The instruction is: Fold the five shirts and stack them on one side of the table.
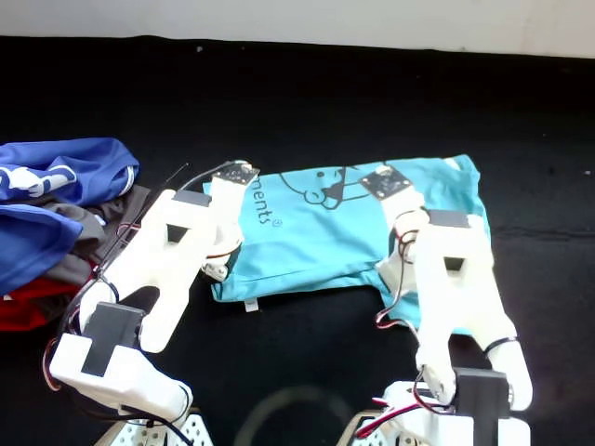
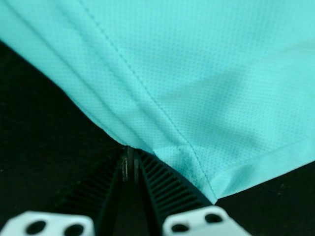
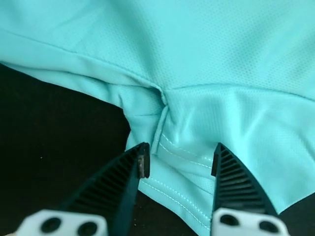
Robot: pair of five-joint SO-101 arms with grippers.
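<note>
A teal shirt (image 1: 316, 232) with a dark print lies partly folded in the middle of the black table. At its left edge, my left gripper (image 1: 219, 268) is down on the cloth. The left wrist view shows that gripper (image 2: 129, 167) shut, its tips pinching the seamed edge of the teal shirt (image 2: 197, 73). My right gripper (image 1: 395, 269) is at the shirt's near right corner. In the right wrist view it (image 3: 179, 164) stands open, with a puckered fold of the hem of the teal shirt (image 3: 197, 49) between its fingers.
A loose pile of shirts (image 1: 56, 204), blue on top with dark and red ones beneath, lies at the table's left edge. Black table (image 1: 307, 102) shows behind the teal shirt and to its right.
</note>
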